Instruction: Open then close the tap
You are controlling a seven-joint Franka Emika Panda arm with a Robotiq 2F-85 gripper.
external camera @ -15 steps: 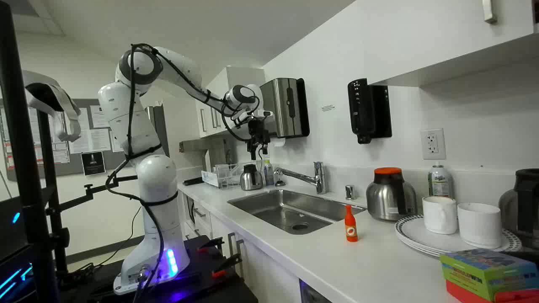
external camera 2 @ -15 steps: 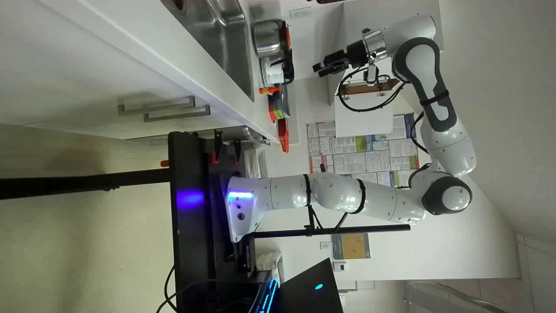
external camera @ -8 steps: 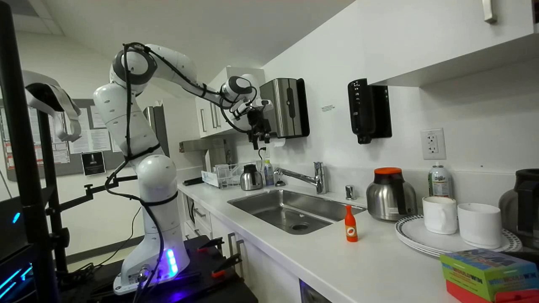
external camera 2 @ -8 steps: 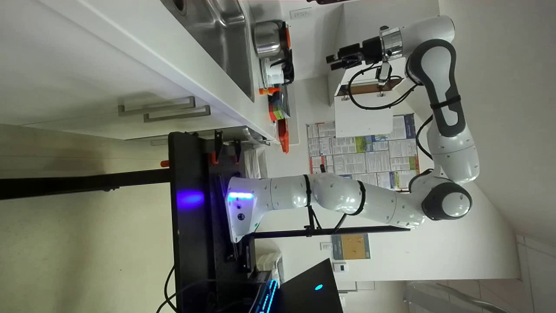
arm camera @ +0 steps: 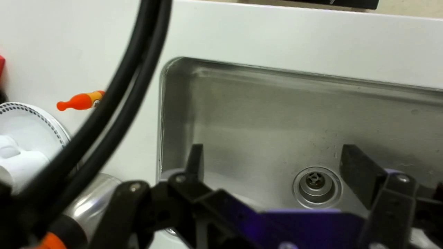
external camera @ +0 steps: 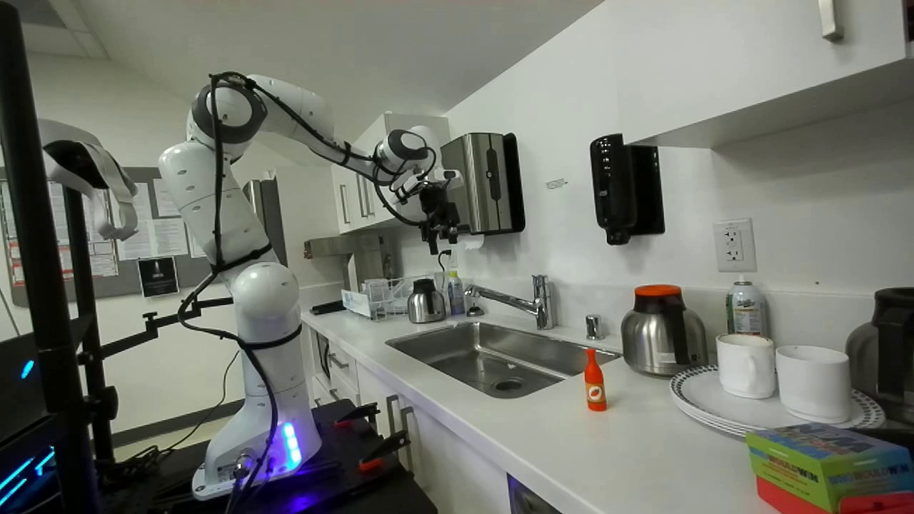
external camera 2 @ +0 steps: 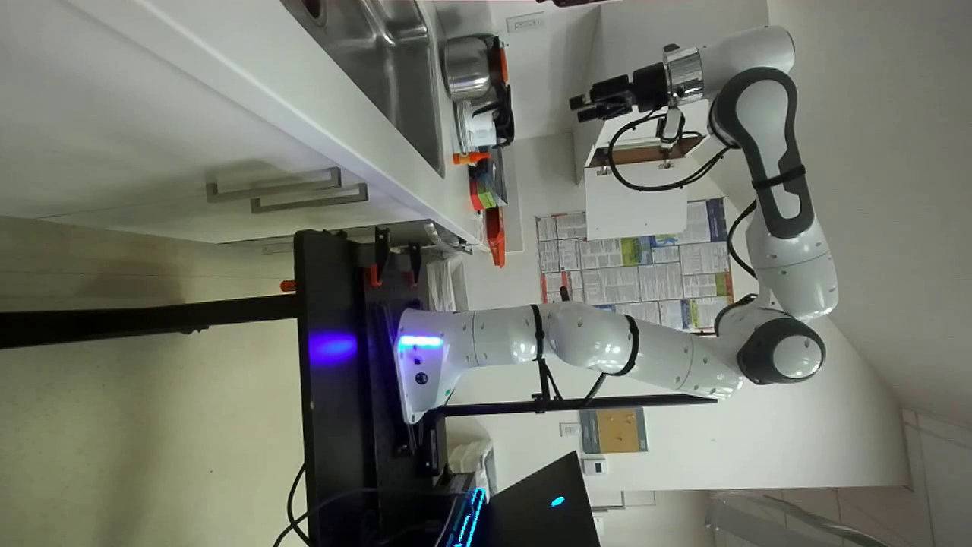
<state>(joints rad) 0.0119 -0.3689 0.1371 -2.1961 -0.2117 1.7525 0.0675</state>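
Note:
The tap point(external camera: 543, 305) is a shiny silver faucet behind the sink in an exterior view, with an upright body and its spout reaching out to the side. No water shows at the spout. The tap is out of frame in the exterior view that lies on its side and cannot be made out in the wrist view. My gripper point(external camera: 444, 243) hangs in the air above the level of the tap, apart from it. It also shows in an exterior view point(external camera 2: 583, 109). In the wrist view the gripper point(arm camera: 273, 148) has its fingers wide apart above the sink, with nothing between them.
The steel sink point(external camera: 493, 335) is set in the white counter point(external camera: 457, 414). A steel kettle point(external camera: 664, 332) with an orange lid, a red bottle point(external camera: 595, 382), plates point(external camera: 692, 389) and a silver cap point(external camera: 593, 326) stand around it. A paper towel dispenser point(external camera: 475, 182) hangs near the arm.
Between one second and half a second ago, the gripper rose and tilted slightly as the arm drew up. Since then nothing has visibly moved.

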